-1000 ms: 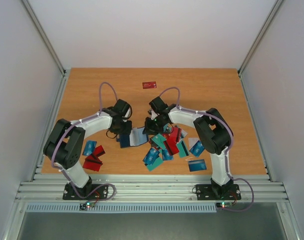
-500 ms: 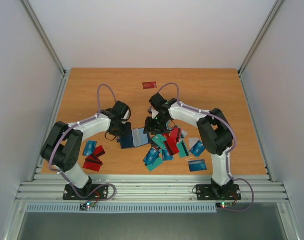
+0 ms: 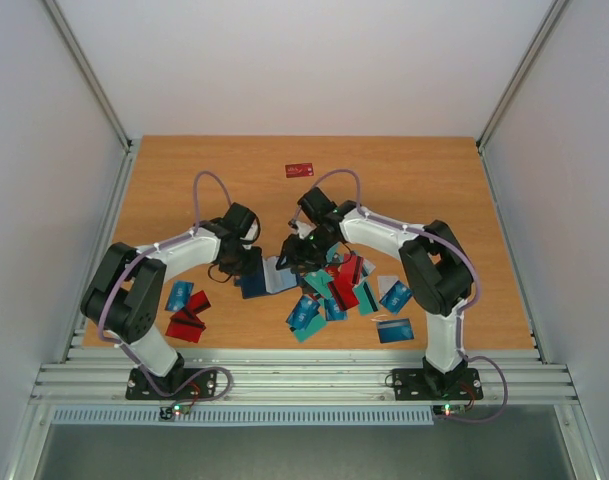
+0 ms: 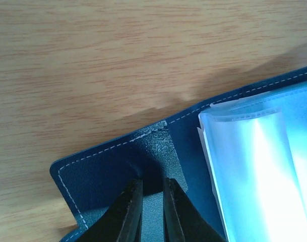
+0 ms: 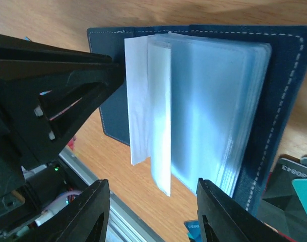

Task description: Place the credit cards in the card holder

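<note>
The dark navy card holder (image 3: pixel 256 284) lies open on the table between the two arms, its clear sleeves (image 5: pixel 208 96) fanned upward. My left gripper (image 3: pixel 246 265) is shut against the inside of the holder's left cover (image 4: pixel 108 166), pinning it; the fingertips rest on the cover with a small gap between them in the left wrist view (image 4: pixel 152 182). My right gripper (image 3: pixel 296 252) is open and empty just above the sleeves, its jaws wide apart in its own view (image 5: pixel 150 182). The credit cards (image 3: pixel 329 290) lie in a heap of teal, blue and red right of the holder.
A second small heap of red and blue cards (image 3: pixel 186 310) lies by the left arm. One red card (image 3: pixel 300 170) lies alone at the back. One blue card (image 3: pixel 395 329) lies near the right arm's base. The left arm's black wrist (image 5: pixel 52 101) is close beside my right gripper.
My right gripper has risen a little over the holder's sleeves. The left gripper has closed on the holder, moving only slightly.
</note>
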You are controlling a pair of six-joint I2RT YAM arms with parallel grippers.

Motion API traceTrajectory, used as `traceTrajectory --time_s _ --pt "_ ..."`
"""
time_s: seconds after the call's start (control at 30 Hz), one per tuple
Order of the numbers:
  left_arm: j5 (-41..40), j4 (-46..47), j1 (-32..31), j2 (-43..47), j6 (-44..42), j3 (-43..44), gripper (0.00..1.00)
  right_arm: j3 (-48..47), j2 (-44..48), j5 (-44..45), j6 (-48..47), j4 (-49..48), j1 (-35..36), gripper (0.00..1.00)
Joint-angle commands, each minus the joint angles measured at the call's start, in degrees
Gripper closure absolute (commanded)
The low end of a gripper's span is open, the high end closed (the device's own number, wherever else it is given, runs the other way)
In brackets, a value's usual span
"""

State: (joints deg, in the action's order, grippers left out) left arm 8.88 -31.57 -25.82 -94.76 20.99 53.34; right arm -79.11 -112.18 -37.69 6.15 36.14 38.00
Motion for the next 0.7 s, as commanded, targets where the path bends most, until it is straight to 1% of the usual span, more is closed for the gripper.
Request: traceTrajectory --time_s 0.0,0.17,0.43,0.67 --pt "1.9 -0.5 0.2 -0.5 0.0 0.2 0.85 0.7 -2.1 -3.1 3.2 -4.5 0.5 0.51" --pt "2.4 -0.5 0.2 -0.8 0.3 0.6 0.85 0.4 -5.8 -5.7 5.1 -7.3 1.3 0.51" --pt "3.0 -0.7 0.2 -0.1 0.5 0.6 0.85 -0.4 -7.6 -8.0 6.4 -9.5 1.9 0.51" --pt "4.9 -2.0 1.0 4.6 1.2 1.2 0.84 0.0 -7.0 -13.6 8.4 -15.1 2.9 0.52"
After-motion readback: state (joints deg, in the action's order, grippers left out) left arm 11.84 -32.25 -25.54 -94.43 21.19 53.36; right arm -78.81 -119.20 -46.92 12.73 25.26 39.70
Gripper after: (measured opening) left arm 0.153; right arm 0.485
